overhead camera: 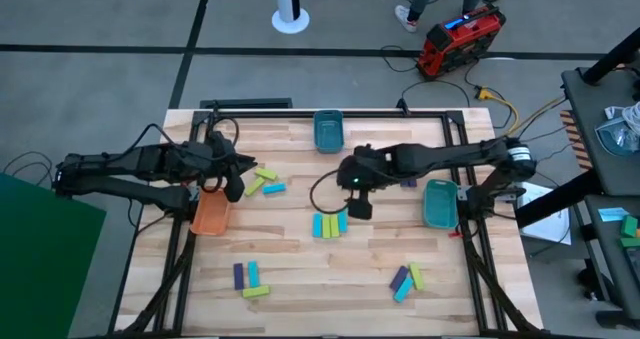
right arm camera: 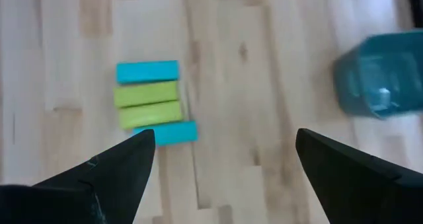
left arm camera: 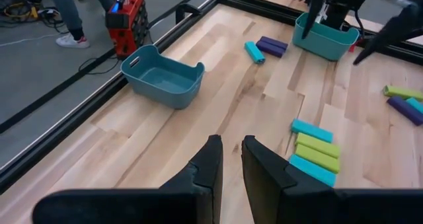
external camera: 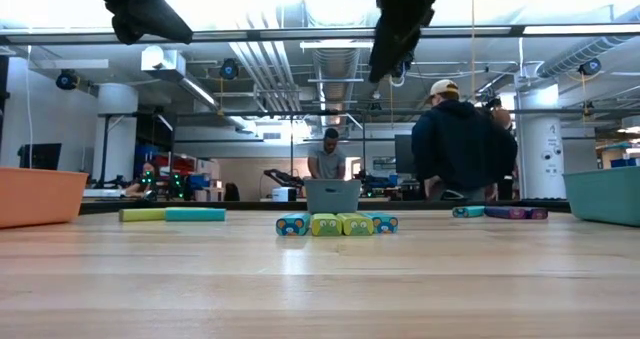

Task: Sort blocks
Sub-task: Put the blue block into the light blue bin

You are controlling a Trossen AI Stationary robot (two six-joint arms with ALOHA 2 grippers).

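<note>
1. Writing: I read no brand, label or lettering on any item from my station.
2. Right gripper [overhead camera: 357,208]: I see the arm stretched from the table's right edge toward the middle, gripper raised above the wood at the end of the central row of blocks. Its fingers [right arm camera: 119,171] stand wide apart, holding nothing.
3. Left gripper [overhead camera: 235,189]: arm reaching in from the left edge, gripper raised off the table, beside the orange bin [overhead camera: 210,215]. Its fingers [left arm camera: 208,168] stand almost together with a thin gap; nothing between them.
4. Central row of blocks [overhead camera: 329,224]: four short bars lying flat, side by side and touching, ordered blue, green, green, blue; the last blue one sits slightly offset from the others in the right wrist view.
5. Blocks by the left gripper [overhead camera: 265,182]: yellow-green and blue bars, loosely scattered.
6. Front left blocks [overhead camera: 250,279]: purple, blue and green, close together.
7. Front right blocks [overhead camera: 406,279]: purple, blue and green, close together.
8. Blocks behind the right arm [left arm camera: 266,48]: one blue, with purple just beside it.
9. Teal bins: one at the far edge [overhead camera: 329,131], one at the right edge [overhead camera: 440,202].
10. Beyond the table: a red case [overhead camera: 459,39] on the floor; people [external camera: 455,144] standing in the room.
</note>
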